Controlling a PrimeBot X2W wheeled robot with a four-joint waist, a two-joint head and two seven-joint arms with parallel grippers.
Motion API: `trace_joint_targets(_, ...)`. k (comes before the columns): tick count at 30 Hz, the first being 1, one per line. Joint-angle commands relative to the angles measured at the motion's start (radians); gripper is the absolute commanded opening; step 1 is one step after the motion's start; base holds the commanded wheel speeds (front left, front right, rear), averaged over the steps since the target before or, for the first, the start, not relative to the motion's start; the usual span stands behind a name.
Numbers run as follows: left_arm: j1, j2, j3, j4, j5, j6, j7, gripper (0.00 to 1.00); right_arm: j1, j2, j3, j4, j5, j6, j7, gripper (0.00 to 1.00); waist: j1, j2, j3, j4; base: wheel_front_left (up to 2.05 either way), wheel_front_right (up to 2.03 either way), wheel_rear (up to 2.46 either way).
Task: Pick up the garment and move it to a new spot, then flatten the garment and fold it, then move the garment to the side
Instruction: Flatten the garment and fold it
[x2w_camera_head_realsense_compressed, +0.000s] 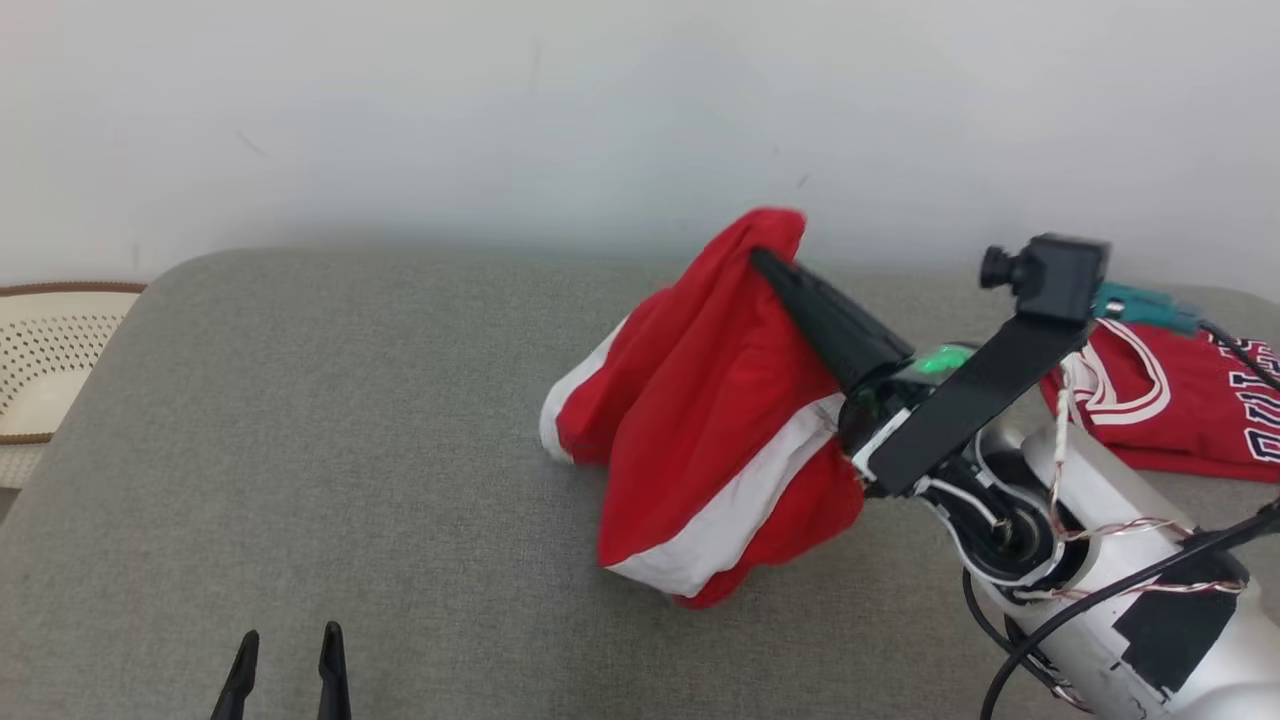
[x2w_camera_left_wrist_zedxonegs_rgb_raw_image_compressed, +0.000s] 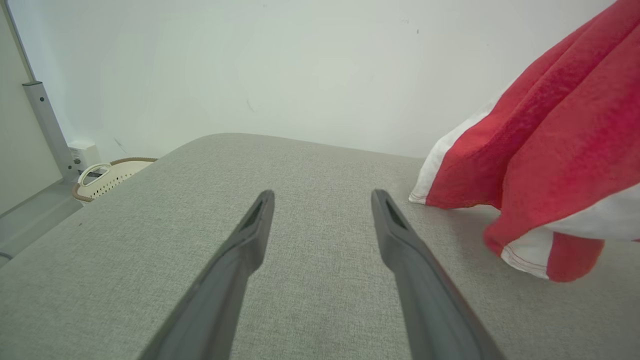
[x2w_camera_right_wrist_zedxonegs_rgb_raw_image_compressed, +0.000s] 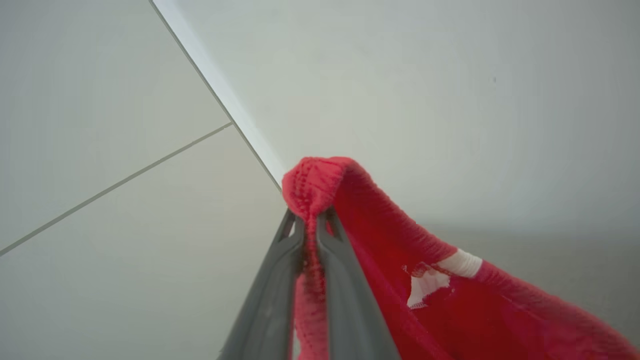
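Where the right arm reaches in from the lower right of the head view, the right fingers (x2w_camera_head_realsense_compressed: 820, 320) point up and away toward the white wall (x2w_camera_head_realsense_compressed: 500, 120) and are clamped together on a bunched edge of the red garment (x2w_camera_head_realsense_compressed: 700, 420). The right wrist view shows that pinch closely: the right fingers (x2w_camera_right_wrist_zedxonegs_rgb_raw_image_compressed: 345, 300) are pressed on a ribbed red fold, with the rest of the garment (x2w_camera_right_wrist_zedxonegs_rgb_raw_image_compressed: 450, 310) falling away to the right. The garment, red with broad white bands, hangs from this grip over the middle of the grey cloth-covered bench (x2w_camera_head_realsense_compressed: 300, 450). In the left wrist view the far white-edged corner of the garment (x2w_camera_left_wrist_zedxonegs_rgb_raw_image_compressed: 550, 150) seems to rest on the bench, while the nearer hem hangs just above it. The left fingers (x2w_camera_head_realsense_compressed: 330, 670) sit at the lower left, spread apart and holding nothing, well clear of the garment; the left fingers (x2w_camera_left_wrist_zedxonegs_rgb_raw_image_compressed: 235, 260) frame bare grey cloth. A second red jersey (x2w_camera_head_realsense_compressed: 1180, 400) with white trim lies flat at the bench's right end. A cream perforated basket (x2w_camera_head_realsense_compressed: 50, 370) with a brown rim stands off the left end.
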Motion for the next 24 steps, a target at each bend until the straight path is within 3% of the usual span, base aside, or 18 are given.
trace_joint_targets(1, 0.018, 0.008, 0.003, -0.005, 0.001, 0.005, -0.001, 1.0, 0.002, 0.004, -0.011, -0.001, 0.013, 0.0, -0.003, 0.0, 0.0001, 0.0, -0.005, -0.004, 0.0, 0.0, 0.0)
trace_joint_targets(8, 0.022, 0.004, -0.007, -0.01, -0.001, 0.008, 0.003, 1.0, 0.049, 0.005, -0.025, 0.133, -0.042, 0.0, 0.036, 0.0, 0.0001, 0.0, -0.014, -0.006, 0.0, 0.0, 0.0)
trace_joint_targets(18, 0.013, -0.005, -0.029, 0.0, -0.008, 0.003, 0.001, 1.0, 0.101, 0.039, -0.003, 0.44, -0.145, 0.0, 0.069, 0.0, 0.0001, 0.0, -0.008, -0.002, 0.0, 0.0, 0.0)
trace_joint_targets(22, 0.01, -0.006, -0.03, 0.006, -0.011, 0.0, -0.001, 1.0, 0.099, 0.034, 0.013, 0.492, -0.189, 0.0, 0.056, 0.0, 0.0001, 0.0, -0.004, -0.005, 0.0, 0.0, 0.0)
trace_joint_targets(23, 0.01, -0.006, -0.03, 0.008, -0.012, -0.001, -0.001, 1.0, 0.097, 0.035, 0.019, 0.508, -0.207, 0.0, 0.051, 0.1, 0.0001, 0.0, -0.003, -0.007, 0.0, 0.0, 0.0)
trace_joint_targets(24, 0.009, -0.007, -0.031, 0.009, -0.012, -0.002, -0.001, 1.0, 0.094, 0.037, 0.022, 0.522, -0.223, 0.0, 0.04, 0.38, 0.0001, 0.0, -0.002, -0.009, 0.0, 0.0, 0.0)
